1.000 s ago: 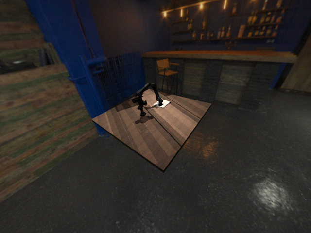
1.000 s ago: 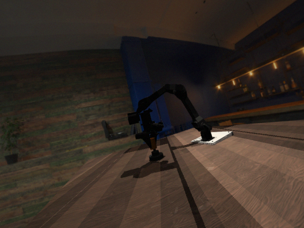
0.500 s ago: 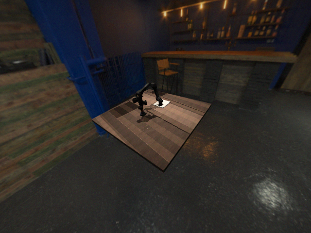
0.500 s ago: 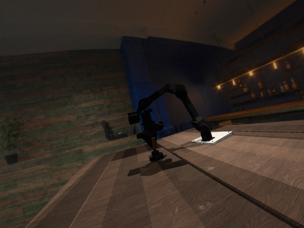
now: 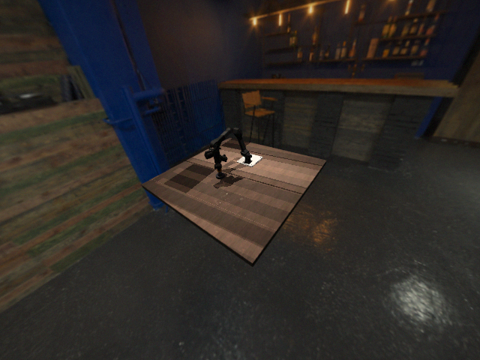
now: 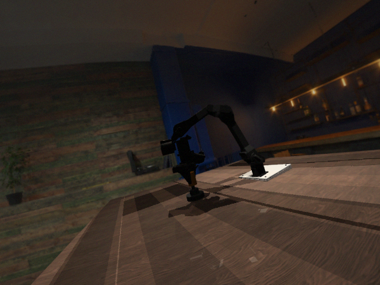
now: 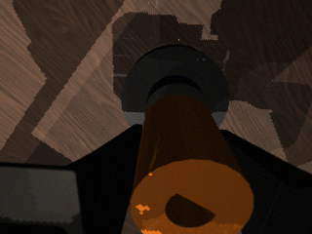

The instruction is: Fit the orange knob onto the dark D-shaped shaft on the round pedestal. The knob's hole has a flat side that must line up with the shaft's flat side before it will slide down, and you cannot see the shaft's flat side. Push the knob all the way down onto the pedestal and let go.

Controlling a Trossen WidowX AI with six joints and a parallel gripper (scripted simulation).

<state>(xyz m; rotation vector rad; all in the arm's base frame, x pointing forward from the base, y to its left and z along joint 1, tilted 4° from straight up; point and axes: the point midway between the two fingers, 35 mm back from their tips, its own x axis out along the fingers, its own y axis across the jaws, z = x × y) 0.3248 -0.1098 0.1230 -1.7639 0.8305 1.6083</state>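
My gripper (image 5: 219,169) (image 6: 192,176) (image 7: 178,135) points down, shut on the orange knob (image 6: 193,180) (image 7: 177,146), which stands upright between the fingers. The knob's top, with a dark D-shaped hole, faces the wrist camera. The dark round pedestal (image 5: 220,175) (image 6: 195,196) (image 7: 175,62) stands on the table directly below, with a raised middle part. In the exterior view a short narrow dark piece, seemingly the shaft, shows between the knob's lower end and the pedestal. The knob is not down on the pedestal. The shaft's flat side is hidden, and whether its tip is inside the knob cannot be told.
The arm's base stands on a white plate (image 5: 256,159) (image 6: 277,169) behind the pedestal. The wooden table (image 5: 247,217) (image 6: 214,245) carries the pedestal and plate, with dark shadows around the pedestal. A bar counter and a stool (image 5: 253,101) stand beyond the table.
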